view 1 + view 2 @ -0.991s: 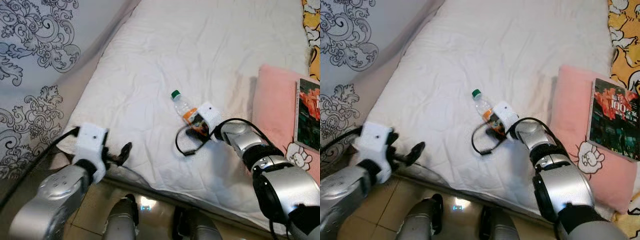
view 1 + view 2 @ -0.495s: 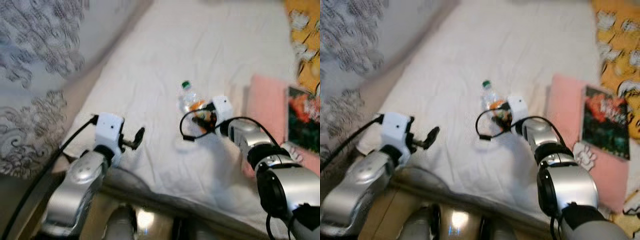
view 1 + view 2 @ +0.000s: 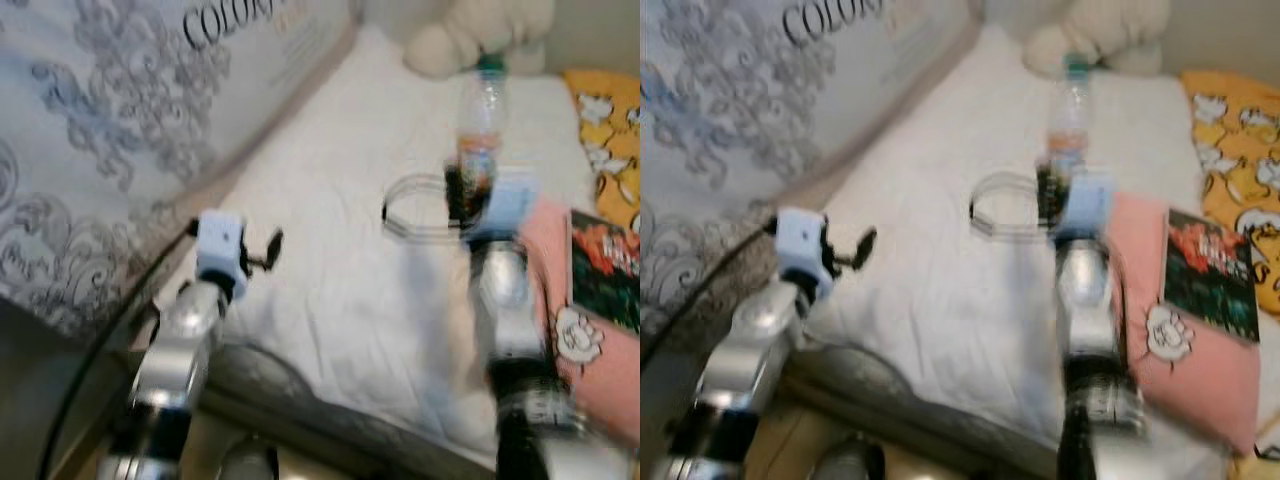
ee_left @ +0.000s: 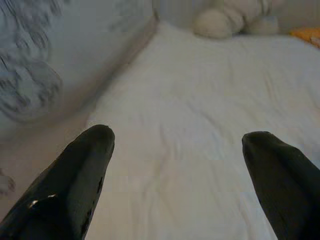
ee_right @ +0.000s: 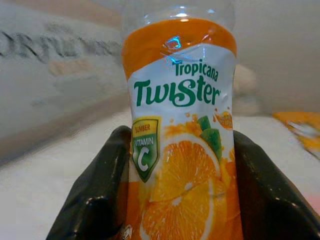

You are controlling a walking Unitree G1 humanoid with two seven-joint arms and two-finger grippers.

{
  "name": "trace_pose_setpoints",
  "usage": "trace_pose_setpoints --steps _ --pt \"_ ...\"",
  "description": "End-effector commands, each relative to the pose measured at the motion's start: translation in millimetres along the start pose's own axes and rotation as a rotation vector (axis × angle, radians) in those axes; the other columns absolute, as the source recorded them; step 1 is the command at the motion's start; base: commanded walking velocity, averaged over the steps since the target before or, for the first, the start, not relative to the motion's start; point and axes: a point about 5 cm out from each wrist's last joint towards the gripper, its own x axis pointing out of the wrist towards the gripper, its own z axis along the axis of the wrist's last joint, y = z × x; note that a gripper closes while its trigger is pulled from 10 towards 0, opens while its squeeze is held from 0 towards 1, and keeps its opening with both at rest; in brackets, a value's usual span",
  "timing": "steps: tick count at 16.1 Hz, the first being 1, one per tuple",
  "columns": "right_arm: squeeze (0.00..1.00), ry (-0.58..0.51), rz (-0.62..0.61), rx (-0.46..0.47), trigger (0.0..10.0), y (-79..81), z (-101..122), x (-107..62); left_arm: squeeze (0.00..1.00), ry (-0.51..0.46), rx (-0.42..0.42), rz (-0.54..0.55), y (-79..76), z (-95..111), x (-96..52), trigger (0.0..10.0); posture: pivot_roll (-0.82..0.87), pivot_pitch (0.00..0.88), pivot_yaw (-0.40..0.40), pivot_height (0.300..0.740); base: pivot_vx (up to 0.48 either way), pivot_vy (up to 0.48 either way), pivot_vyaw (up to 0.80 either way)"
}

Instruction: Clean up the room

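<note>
A clear plastic Tropicana Twister bottle [image 3: 481, 118] with a green cap and orange label stands upright in the air above the white bed [image 3: 330, 190]. My right gripper [image 3: 470, 192] is shut on its lower part; in the right wrist view the bottle [image 5: 180, 115] sits between the black fingers [image 5: 97, 200]. My left gripper [image 3: 263, 250] hovers over the bed's near left edge. Its two fingers [image 4: 90, 160] are spread wide over bare sheet with nothing between them.
A pink pillow [image 3: 590, 340] with a book [image 3: 606, 268] on it lies at the right, and a yellow patterned cloth [image 3: 612, 125] beyond. A pale plush toy [image 3: 470, 35] sits at the bed's far end. A patterned wall [image 3: 110, 140] runs along the left.
My right gripper has lifted the bottle off the sheet and turned it upright. The left arm has risen slightly. The camera has tilted up, bringing the plush toy into view.
</note>
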Motion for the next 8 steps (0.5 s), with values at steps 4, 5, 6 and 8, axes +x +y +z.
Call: trace_pose_setpoints --steps 4,5,6,8 --pt "0.0 0.055 -0.068 -0.226 4.2 -32.7 -20.0 -91.4 0.0 -0.111 0.0 -0.015 -4.5 1.2 -11.1 10.0 0.11 0.0 -0.048 0.735 0.0 -0.12 0.0" --pt "0.0 0.083 -0.068 -0.269 10.0 -35.1 -24.7 -100.8 0.0 -0.122 -0.01 -0.016 -7.7 -1.4 -14.1 10.0 0.1 0.0 -0.045 0.735 0.0 -0.48 0.0" --pt "0.0 0.097 -0.069 -0.284 10.0 -34.6 -28.7 -102.3 0.0 -0.127 -0.029 -0.033 -14.8 -4.7 -14.5 10.0 0.1 0.0 -0.041 0.735 0.0 -0.48 0.0" --pt "0.0 0.077 -0.066 -0.293 10.0 -29.8 -24.7 -93.7 0.0 -0.152 -0.062 -0.041 -21.6 -5.1 -12.0 10.0 0.09 0.0 -0.033 0.735 0.0 -0.48 0.0"
